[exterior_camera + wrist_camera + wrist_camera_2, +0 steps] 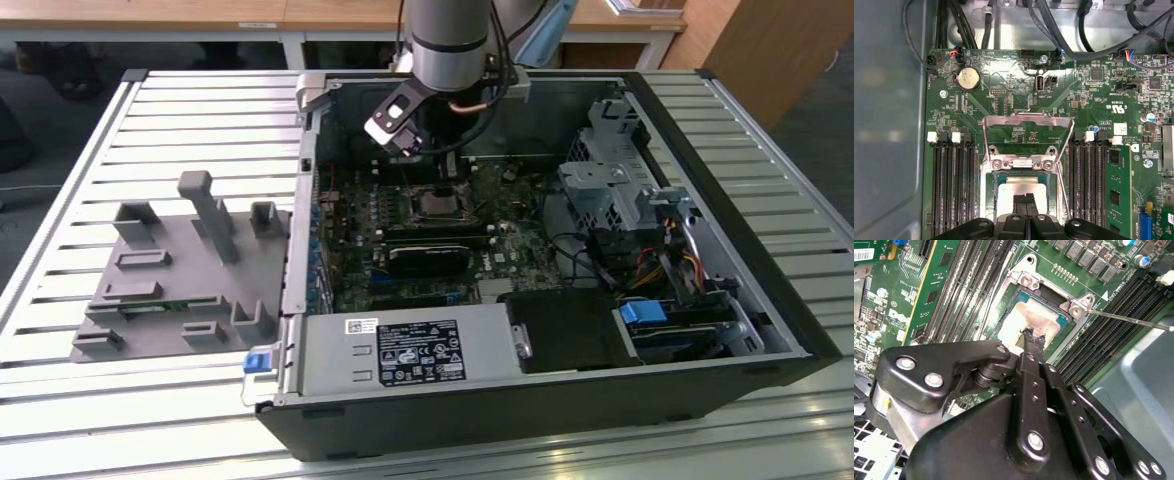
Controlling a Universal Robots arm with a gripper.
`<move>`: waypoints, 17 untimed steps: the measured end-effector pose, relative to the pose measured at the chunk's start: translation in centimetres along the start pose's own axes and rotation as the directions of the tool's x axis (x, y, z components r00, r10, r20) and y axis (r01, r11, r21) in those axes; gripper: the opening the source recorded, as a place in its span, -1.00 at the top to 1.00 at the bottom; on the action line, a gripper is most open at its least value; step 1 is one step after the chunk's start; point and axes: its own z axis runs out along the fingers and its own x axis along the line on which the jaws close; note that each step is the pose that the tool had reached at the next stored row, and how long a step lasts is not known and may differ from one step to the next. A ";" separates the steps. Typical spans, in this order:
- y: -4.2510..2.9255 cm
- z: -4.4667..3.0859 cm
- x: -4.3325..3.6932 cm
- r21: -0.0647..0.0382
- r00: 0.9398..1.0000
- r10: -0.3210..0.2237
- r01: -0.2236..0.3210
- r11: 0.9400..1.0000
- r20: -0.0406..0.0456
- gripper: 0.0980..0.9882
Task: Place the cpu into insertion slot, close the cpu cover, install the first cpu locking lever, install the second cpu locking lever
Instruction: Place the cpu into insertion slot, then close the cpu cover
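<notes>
Gripper fingers pressed together, holding nothing, tips resting at the cpu. By appearance the cpu lies seated in the insertion slot, the cpu cover stands open, and one locking lever is unlatched.

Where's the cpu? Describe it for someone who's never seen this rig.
Inside the open computer case, find the green motherboard. Between its two banks of long black memory slots sits the cpu: a small flat square with a dull silver-tan top, while its neighbours are long and black.
</notes>
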 end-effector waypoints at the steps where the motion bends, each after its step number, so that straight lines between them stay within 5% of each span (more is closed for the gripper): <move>1: 0.00 -0.02 0.00 0.000 1.000 0.000 0.000 1.000 0.000 0.98; 17: 0.08 -1.32 -0.02 0.000 1.000 0.000 0.000 1.000 0.000 0.98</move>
